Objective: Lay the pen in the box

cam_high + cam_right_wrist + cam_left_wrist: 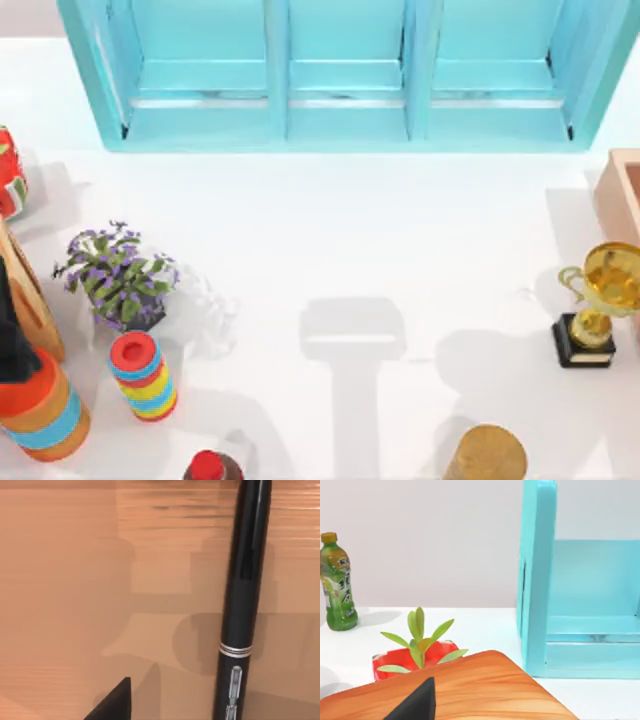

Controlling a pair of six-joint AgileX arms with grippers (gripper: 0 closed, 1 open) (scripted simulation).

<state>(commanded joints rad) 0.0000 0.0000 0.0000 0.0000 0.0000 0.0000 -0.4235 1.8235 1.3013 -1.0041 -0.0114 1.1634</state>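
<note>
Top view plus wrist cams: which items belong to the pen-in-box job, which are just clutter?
Job:
- pen, lying on a peach surface under the right wrist camera
- box, at the table's right edge

Clutter:
- cabinet
- trophy
- flowering plant
- striped cup
- green bottle
- red planter

green bottle (337, 582) upright | red planter (415, 657) (leafy) | turquoise cabinet (580, 580)

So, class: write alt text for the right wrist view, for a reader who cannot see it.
A slim black pen with a thin silver band lies on a peach-toned surface that carries soft shadows. A dark fingertip pokes in at one edge.
</note>
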